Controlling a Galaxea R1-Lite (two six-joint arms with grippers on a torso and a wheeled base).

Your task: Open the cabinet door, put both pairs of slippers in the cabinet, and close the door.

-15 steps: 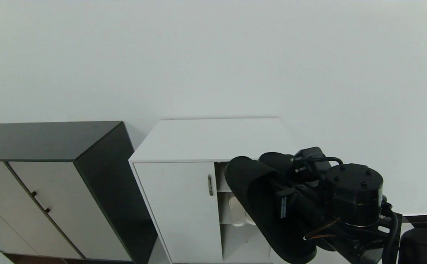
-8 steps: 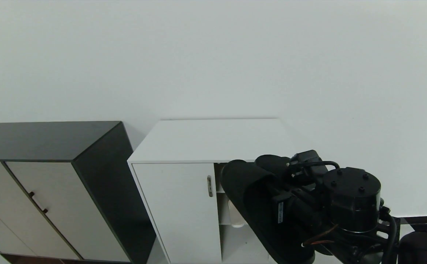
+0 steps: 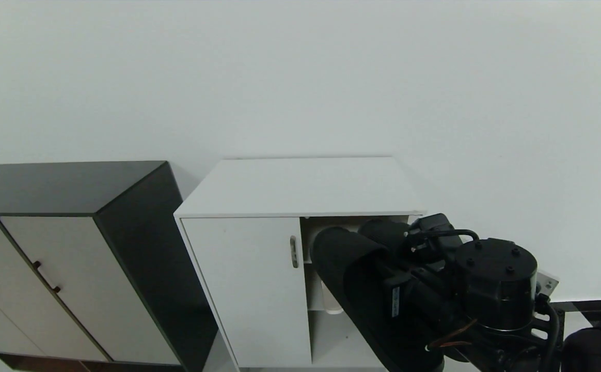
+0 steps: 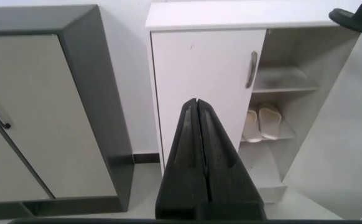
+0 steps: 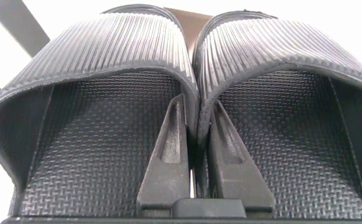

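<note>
The white cabinet point(image 3: 300, 186) is seen against the wall point(image 3: 300, 77), just beside a dark cabinet point(image 3: 73, 191). Its right half already stands open, so the opening step is judged done. The left door point(image 3: 246, 289) is shut, with its handle point(image 3: 294, 251) at the edge next to the opening. Shelves point(image 4: 280, 81) are exposed inside, and a pale pair of slippers point(image 4: 260, 121) is already set side by side in the middle compartment, so roughly half of the stowing is judged complete. The black pair of slippers point(image 3: 362, 289) is held just in front of the opening, toes raised toward the cabinet's top edge, and is not yet inside. Setting it on a shelf, letting go and shutting the open side are judged to be left. This pair is seen as open slides with ribbed upper bands and dimpled footbeds, soft-looking and laid flush against each other along their inner edges. The right pincer point(image 5: 196, 109) is closed on those two adjoining edges, one finger inside each slipper, so that both are carried as one bundle. The left pincer point(image 4: 197, 106) is pressed together with nothing in it and is held well apart from the cabinet, pointed at the shut left door.
</note>
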